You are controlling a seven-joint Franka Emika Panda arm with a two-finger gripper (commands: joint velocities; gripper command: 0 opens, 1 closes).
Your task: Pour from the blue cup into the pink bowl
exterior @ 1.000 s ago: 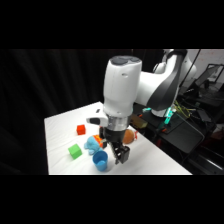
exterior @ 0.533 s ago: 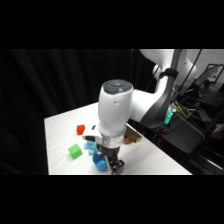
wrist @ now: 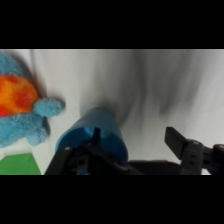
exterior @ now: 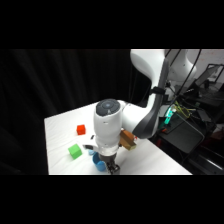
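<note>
1. Arm [exterior: 109,127] is now hanging low over the near edge of the white table [exterior: 60,127]; a second ago the wrist stood higher and further back, so it has been coming down and forward in steps.
2. Blue cup [wrist: 95,137] is showing in the wrist view right at the gripper [wrist: 135,140], with one black finger [wrist: 96,134] reaching into its open mouth and the other finger well off to the right.
3. Fingers are standing spread, with white table showing between the cup and the right finger; nothing is being pinched yet.
4. In the side view the cup is peeking out just below the wrist housing at the table's front edge; half of it is hidden by the arm.
5. Plush toy [wrist: 20,107], light blue with an orange patch, is lying just beside the cup; green cube [exterior: 75,151] is sitting close on the same side, red cube [exterior: 81,130] further back.
6. Pink bowl is not showing in either view; likely hidden behind the arm, but I cannot tell.
7. Judgement: the descent means the reach is nearly over and the grasp is coming next; pouring is not yet begun.
8. Risk: the cup is sitting off-centre, with one finger in its mouth, so closing may push it or tip it toward the plush toy.
</note>
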